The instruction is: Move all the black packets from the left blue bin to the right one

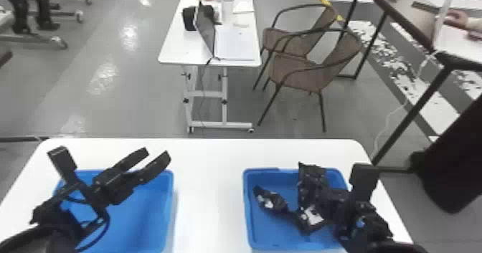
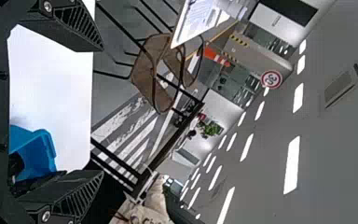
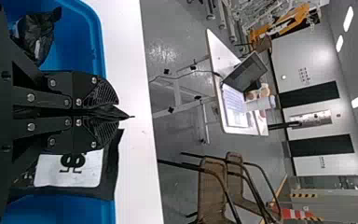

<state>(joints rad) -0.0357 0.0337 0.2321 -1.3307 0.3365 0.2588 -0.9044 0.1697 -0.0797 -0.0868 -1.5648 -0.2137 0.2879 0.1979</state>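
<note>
In the head view my left gripper hangs open above the far side of the left blue bin, nothing between its fingers. The left wrist view shows this gripper with its fingers wide apart. My right gripper is over the right blue bin; in the right wrist view the gripper is shut on black packet material. A white-labelled black packet shows beside it; I cannot tell whether it is the held one. Another crumpled packet lies in the right bin.
Both bins stand on a white table, with a strip of tabletop between them. Beyond it are a smaller desk with a laptop and brown chairs.
</note>
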